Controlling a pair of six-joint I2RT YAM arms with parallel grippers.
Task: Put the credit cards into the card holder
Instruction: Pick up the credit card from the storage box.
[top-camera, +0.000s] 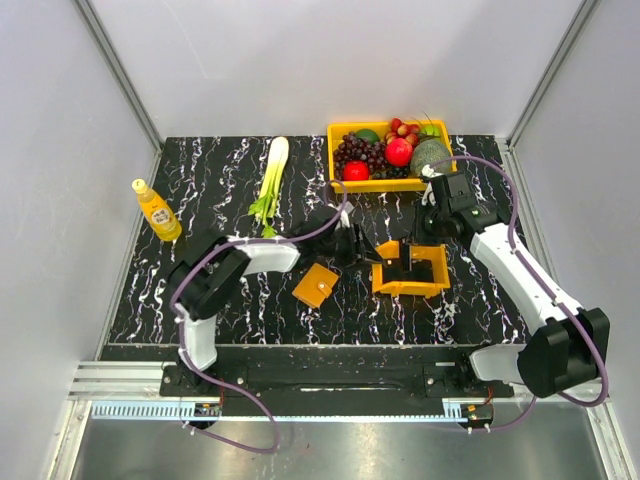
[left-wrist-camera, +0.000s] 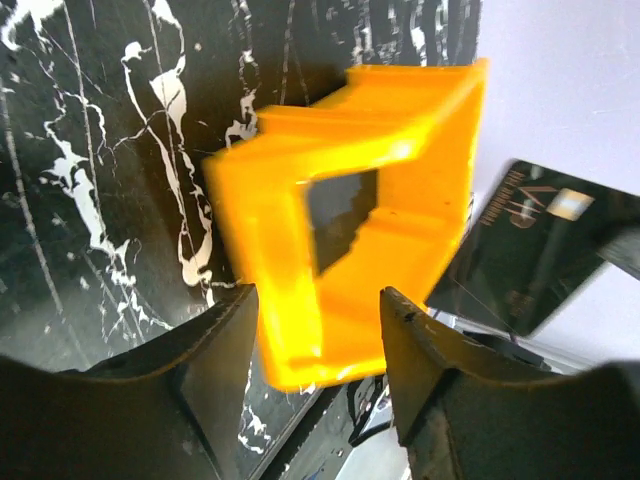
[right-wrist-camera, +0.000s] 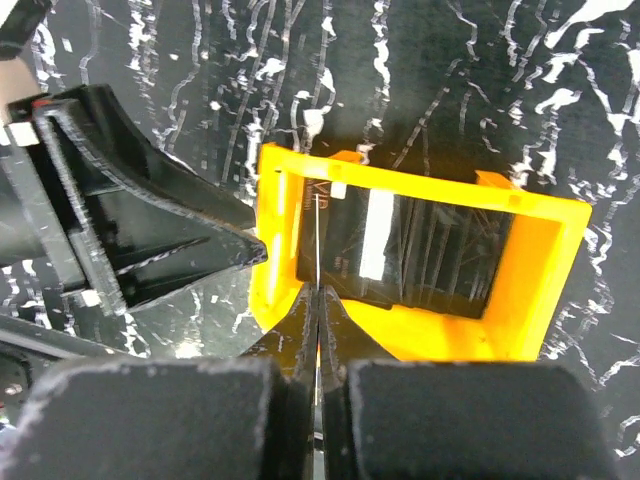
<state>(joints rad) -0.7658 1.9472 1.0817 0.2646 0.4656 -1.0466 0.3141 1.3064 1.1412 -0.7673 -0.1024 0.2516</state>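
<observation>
With the right gripper (right-wrist-camera: 317, 300) pinching a credit card (left-wrist-camera: 530, 250) edge-on over the orange tray (top-camera: 410, 291), the left gripper (left-wrist-camera: 318, 300) agape at its wall and the card holder (top-camera: 316, 285) at the tray's eight o'clock, that thin pinch may slip.

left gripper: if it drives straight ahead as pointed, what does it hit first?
The tray: its near corner sits between the left gripper's open fingers, so contact looks almost immediate. The card is off to the side, out of line.
</observation>
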